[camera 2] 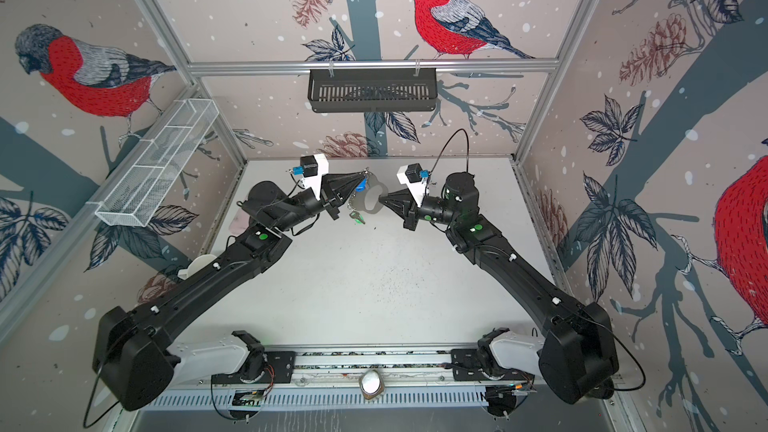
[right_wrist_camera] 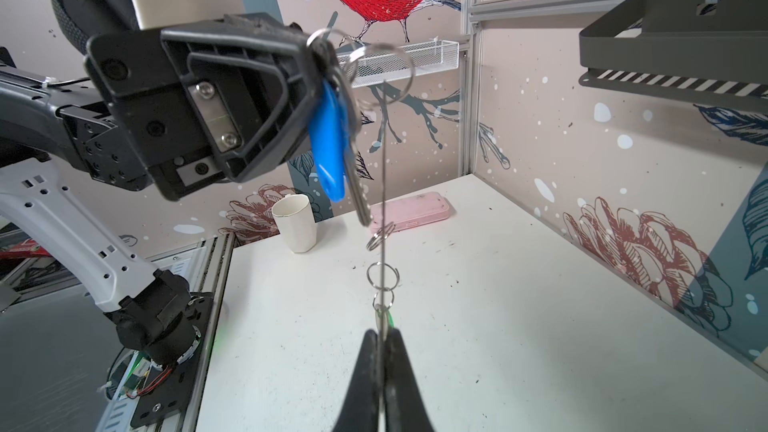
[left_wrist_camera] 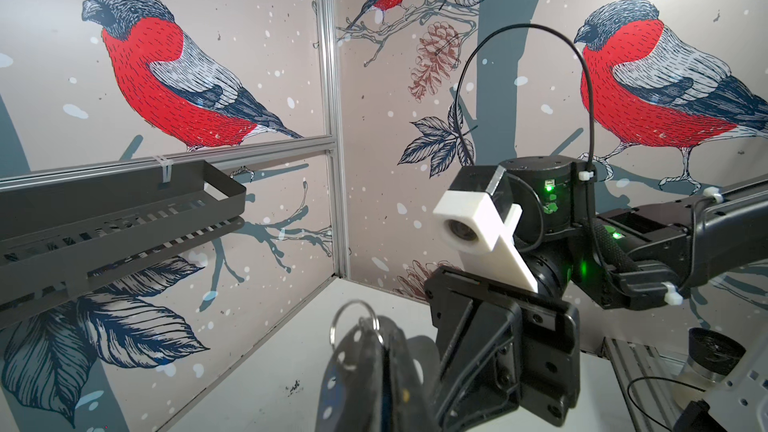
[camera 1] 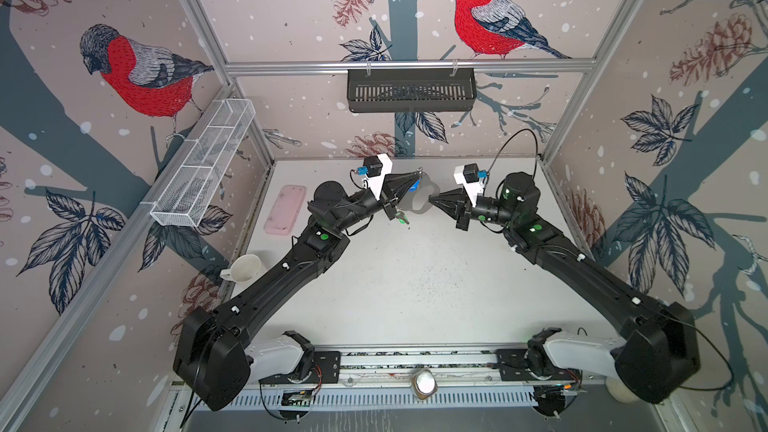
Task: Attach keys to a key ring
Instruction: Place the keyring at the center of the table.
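Observation:
The key ring (camera 1: 433, 191) is a thin grey plate with an oval cutout, held upright above the table's back between both arms. My left gripper (camera 1: 419, 174) is shut at its upper end on a wire ring (left_wrist_camera: 353, 326). From that ring hangs the key with the blue tag (right_wrist_camera: 328, 139). My right gripper (right_wrist_camera: 380, 336) is shut on the plate's near edge (right_wrist_camera: 383, 201), seen edge-on. Small wire rings (right_wrist_camera: 382, 276) dangle along the plate. The green-tagged key (camera 1: 402, 218) hangs at the bottom, above the table. In both top views the fingertips nearly meet (camera 2: 380, 201).
A pink oblong case (camera 1: 286, 209) lies at the table's left back. A white cup (camera 1: 243, 270) stands at the left edge beside the left forearm. A white wire basket (camera 1: 203, 164) hangs on the left wall and a black shelf (camera 1: 411, 89) on the back rail.

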Robot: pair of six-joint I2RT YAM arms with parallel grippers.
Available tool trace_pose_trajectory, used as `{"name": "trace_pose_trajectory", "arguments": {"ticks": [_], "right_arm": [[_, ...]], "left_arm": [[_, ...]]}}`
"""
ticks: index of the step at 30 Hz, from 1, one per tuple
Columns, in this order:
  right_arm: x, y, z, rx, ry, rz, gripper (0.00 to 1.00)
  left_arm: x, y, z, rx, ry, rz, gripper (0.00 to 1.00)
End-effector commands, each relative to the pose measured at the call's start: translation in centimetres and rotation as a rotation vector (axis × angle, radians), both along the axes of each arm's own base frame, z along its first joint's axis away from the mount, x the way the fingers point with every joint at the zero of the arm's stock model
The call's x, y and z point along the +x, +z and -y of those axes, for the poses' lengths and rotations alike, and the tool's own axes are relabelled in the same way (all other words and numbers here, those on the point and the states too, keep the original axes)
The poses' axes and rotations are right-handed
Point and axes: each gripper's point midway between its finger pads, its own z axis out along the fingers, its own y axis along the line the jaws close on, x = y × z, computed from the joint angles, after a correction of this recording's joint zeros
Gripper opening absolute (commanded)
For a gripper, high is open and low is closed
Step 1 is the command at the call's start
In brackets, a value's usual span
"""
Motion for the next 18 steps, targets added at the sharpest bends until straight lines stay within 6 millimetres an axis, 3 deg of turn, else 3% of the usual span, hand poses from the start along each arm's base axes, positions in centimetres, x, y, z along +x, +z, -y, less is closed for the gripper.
{"name": "trace_pose_trajectory", "arguments": {"ticks": [1, 10, 14, 18], "right_arm": [[0.1, 0.4, 0.4, -0.029, -0.028, 0.005, 0.0], [0.7, -1.9, 1.5, -0.182, -0.164, -0.122, 0.0], [1.1, -3.5, 1.6, -0.276, -0.226, -0.209, 0.0], [1.8, -5.8, 1.9, -0.381, -0.28, -0.327, 0.0]], "left_arm": [[-0.1, 0.4, -0.3, -0.004, 0.018, 0.042, 0.0], [2.4, -2.7, -2.2, 0.03, 0.05, -0.027, 0.01], [4.3, -4.4, -3.4, 0.05, 0.121, -0.077, 0.3], [5.5, -6.0, -4.4, 0.083, 0.189, -0.108, 0.36]]}}
